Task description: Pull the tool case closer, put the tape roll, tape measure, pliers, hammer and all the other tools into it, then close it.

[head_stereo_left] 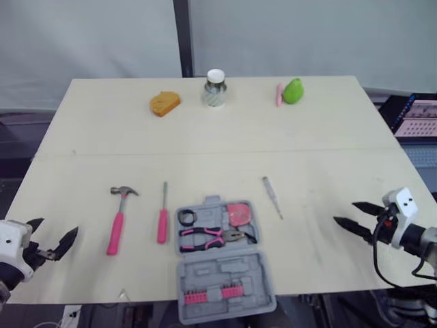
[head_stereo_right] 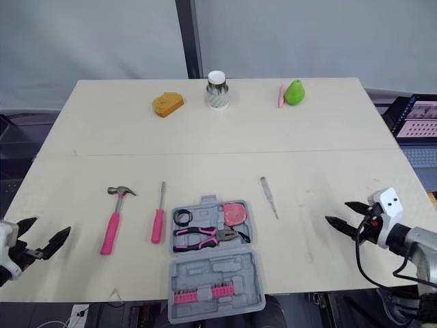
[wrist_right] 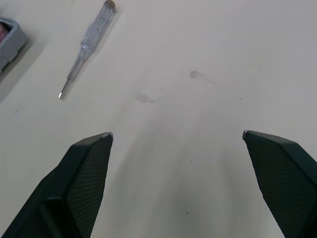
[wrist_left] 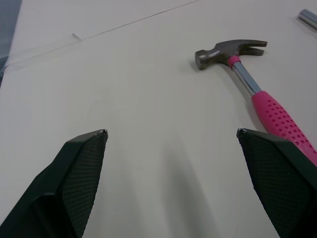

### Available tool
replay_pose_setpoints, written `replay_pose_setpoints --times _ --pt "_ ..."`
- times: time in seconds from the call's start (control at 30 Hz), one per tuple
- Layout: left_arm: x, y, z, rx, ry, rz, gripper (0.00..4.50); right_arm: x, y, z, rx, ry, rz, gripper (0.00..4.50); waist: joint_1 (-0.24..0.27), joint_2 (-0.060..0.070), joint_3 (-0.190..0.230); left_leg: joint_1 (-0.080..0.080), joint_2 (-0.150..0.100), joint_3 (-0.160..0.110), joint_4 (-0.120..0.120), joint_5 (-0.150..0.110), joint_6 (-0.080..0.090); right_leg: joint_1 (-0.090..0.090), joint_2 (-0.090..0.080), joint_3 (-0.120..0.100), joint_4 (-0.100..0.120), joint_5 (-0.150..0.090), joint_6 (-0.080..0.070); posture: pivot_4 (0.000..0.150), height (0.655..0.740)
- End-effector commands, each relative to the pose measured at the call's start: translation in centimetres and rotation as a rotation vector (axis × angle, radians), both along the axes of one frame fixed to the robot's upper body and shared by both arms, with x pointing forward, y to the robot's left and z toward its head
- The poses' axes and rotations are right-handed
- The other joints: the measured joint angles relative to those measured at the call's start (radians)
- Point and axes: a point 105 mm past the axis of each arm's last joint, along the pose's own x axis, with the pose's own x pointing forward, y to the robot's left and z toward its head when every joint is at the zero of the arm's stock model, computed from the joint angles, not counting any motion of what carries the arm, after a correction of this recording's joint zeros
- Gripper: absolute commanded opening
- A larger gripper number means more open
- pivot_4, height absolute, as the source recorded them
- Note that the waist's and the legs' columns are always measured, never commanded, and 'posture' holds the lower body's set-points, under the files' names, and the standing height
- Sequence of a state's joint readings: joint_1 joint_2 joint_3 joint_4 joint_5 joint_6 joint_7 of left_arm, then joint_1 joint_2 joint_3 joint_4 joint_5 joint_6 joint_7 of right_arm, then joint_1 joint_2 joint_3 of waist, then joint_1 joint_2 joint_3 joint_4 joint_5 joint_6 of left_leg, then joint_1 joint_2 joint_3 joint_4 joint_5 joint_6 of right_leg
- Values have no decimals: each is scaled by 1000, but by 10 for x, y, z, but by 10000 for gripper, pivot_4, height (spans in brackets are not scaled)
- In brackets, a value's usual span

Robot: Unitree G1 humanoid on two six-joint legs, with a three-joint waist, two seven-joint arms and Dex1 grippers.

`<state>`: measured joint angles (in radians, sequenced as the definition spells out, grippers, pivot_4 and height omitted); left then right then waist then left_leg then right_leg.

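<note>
Closest to me, the grey tool case (head_stereo_left: 222, 270) is lying open at the near edge of the table (head_stereo_left: 328, 137), and its bit-rack half seems to be jutting slightly over that edge. In the farther half the black tape roll (head_stereo_left: 187, 218), the pink tape measure (head_stereo_left: 237, 213) and the pliers (head_stereo_left: 208, 237) are sitting. Both arms are hovering low over the near corners, empty. The left pincer (head_stereo_left: 53, 231) is spread wide, and so is the right pincer (head_stereo_left: 345, 212).

Just left of the case a pink-handled screwdriver (head_stereo_left: 162, 219) is lying, and further left the hammer (head_stereo_left: 117, 222), head pointing away from me. Right of the case, well apart, a clear tester screwdriver (head_stereo_left: 272, 197) is lying.

I am judging the case's left side to be the left arm's next goal, to pull the case closer together with the right arm. Later I am planning to straddle the hammer's pink handle crosswise, close to the head where the weight sits, and to lift it level so it does not swing.

Far across the table an orange block (head_stereo_left: 164, 103), a white-lidded jar (head_stereo_left: 215, 89) and a green pear-shaped thing (head_stereo_left: 293, 90) are standing.
</note>
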<state>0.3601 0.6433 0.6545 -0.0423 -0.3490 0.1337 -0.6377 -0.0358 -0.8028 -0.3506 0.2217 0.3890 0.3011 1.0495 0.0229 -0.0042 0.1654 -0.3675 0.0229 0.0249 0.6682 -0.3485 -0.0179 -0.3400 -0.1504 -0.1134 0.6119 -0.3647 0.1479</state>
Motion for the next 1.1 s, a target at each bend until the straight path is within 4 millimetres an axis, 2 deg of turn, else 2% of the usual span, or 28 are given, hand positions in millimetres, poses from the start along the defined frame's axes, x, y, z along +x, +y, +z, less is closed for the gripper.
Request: replay_pose_setpoints --times 0.03,0.13,0.17,0.23,0.27,0.33,0.43,0.5,0.57,0.6,0.73,0.9,1.1 --pt "8 -37 7 21 11 -164 45000 -2 38 10 31 -24 117 44501 0 0 0 0 0 0 0 0 0 0 0 0 0 0 0 1500 7400" --pt "6 -92 -4 11 109 -410 45000 -10 79 12 38 0 274 44501 1 0 0 0 0 0 1 0 0 0 0 1 0 0 0 1500 7400" --pt "4 -101 -6 5 132 -454 45000 -12 87 11 34 7 304 44501 1 0 0 0 0 0 1 0 0 0 0 1 0 0 0 1500 7400" --pt "0 -123 -17 14 209 -580 45000 -20 115 4 -12 41 422 39271 1 0 0 0 0 0 0 0 0 0 0 1 0 0 0 1500 7400" --pt "-2 -132 -21 18 244 -630 42495 -25 127 0 -42 60 479 35726 0 1 0 0 0 0 0 0 0 0 0 1 0 0 0 1500 7400" --pt "-6 -148 -28 23 317 -729 36085 -33 144 -11 -131 90 582 25657 0 1 1 0 0 0 0 0 0 0 1 1 0 0 0 1500 7400" --pt "-8 -159 -38 53 406 -803 20790 -38 156 -21 -251 113 673 10006 2 1 1 0 0 0 0 0 0 -1 1 1 0 0 0 1500 7400" --pt "-5 -165 -41 61 421 -821 11430 -36 159 -24 -307 106 698 1101 2 2 1 0 0 0 1 0 0 -1 1 2 0 0 0 1500 7400" --pt "-1 -172 -44 72 421 -834 1275 -33 163 -26 -348 99 712 0 2 2 1 0 0 0 1 0 0 -1 1 1 0 0 0 1500 7400" --pt "0 -175 -46 73 428 -845 161 -31 165 -27 -361 97 719 0 2 2 1 -1 0 0 1 0 0 -1 1 1 0 0 0 1500 7400" --pt "-2 -186 -58 93 470 -883 161 -28 173 -31 -393 93 740 0 1 2 1 -1 0 0 1 0 0 -1 1 1 0 0 0 1500 7400" --pt "-4 -189 -77 125 496 -892 161 -28 184 -36 -399 101 767 0 2 2 1 0 0 0 1 0 0 -1 1 1 1 0 0 1500 7400" --pt "9 -204 -84 110 434 -873 161 -27 196 -35 -386 90 783 0 13 6 0 -1 -1 -1 5 0 0 0 0 1 3 0 0 1500 7400"
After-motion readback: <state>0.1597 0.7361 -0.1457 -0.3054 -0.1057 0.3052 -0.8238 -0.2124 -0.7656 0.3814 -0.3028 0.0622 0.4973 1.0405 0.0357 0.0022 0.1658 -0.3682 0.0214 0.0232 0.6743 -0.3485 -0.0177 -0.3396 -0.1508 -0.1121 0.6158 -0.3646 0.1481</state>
